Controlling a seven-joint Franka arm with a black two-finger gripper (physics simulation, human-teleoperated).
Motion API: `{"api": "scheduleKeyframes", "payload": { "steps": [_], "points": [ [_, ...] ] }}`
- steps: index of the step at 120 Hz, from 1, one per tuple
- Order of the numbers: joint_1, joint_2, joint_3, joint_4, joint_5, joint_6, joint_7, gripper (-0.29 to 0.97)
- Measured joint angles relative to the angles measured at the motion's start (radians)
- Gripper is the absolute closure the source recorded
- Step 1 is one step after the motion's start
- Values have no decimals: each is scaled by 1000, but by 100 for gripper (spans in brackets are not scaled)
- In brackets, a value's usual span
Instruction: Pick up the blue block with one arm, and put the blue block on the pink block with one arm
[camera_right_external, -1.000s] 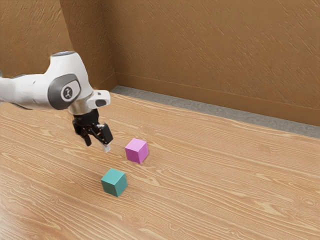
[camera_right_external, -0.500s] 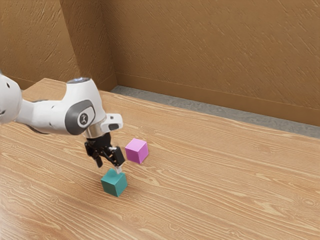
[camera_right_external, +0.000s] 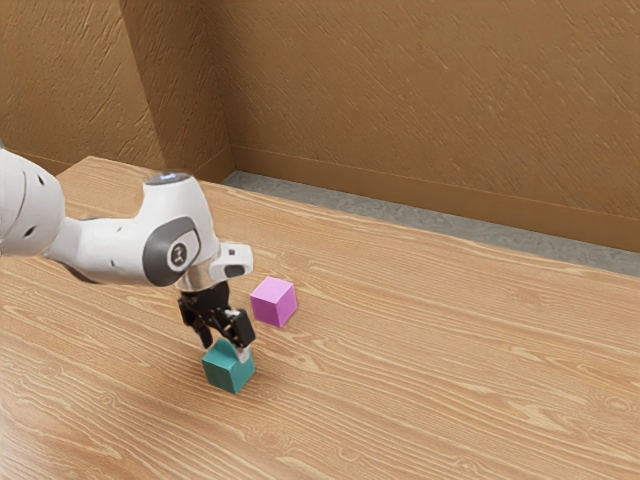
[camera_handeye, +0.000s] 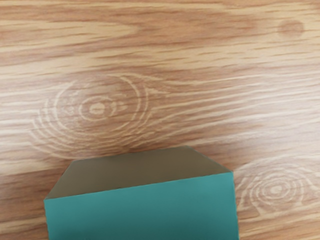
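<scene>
Spreading across both views, the wooden table (camera_right_external: 450, 350) carries everything, with brown panelled walls (camera_right_external: 450, 90) rising behind it and a grey strip (camera_right_external: 420, 213) running along the foot of the far wall. From the exterior view's left the white arm (camera_right_external: 120, 245) reaches in and bends downward at its wrist, so that the black gripper (camera_right_external: 228, 342) points at the tabletop. Its two fingers stand apart, clamped on nothing, with their tips just at the top edge of the blue block (camera_right_external: 228, 368), which looks more teal than blue and sits flat on the wood directly beneath the hand. In the wrist view that same blue block (camera_handeye: 145, 210) lies right under the camera, its teal top face lit and one side shadowed, with bare grain and knot rings of the table (camera_handeye: 150, 75) beyond it. The pink block (camera_right_external: 273, 302) rests on the table near the blue one, toward the far wall and the exterior view's right, apart from both it and the gripper.
</scene>
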Motion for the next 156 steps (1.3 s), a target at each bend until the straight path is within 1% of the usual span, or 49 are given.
{"api": "scheduleKeyframes", "payload": {
  "steps": [23,39,43,46,57,66,72,80,92,99,108,128,142,156],
  "points": [
    [1,64,0,3,-66,9,14,0],
    [1,90,0,3,-88,18,22,0],
    [1,91,0,3,-91,19,23,2],
    [1,91,0,4,-92,20,25,5],
    [1,91,1,5,-89,23,28,23],
    [1,82,1,7,-82,25,27,31],
    [1,54,1,8,-73,25,26,36],
    [1,-6,2,8,-45,24,24,38],
    [0,-61,7,18,-8,21,22,33],
    [-2,-57,21,69,9,1,23,30],
    [10,-12,32,193,26,-60,25,30],
    [25,135,50,425,38,-191,33,29],
    [39,227,50,541,30,-254,37,29],
    [46,300,50,612,-17,-289,41,30]
  ]
}}
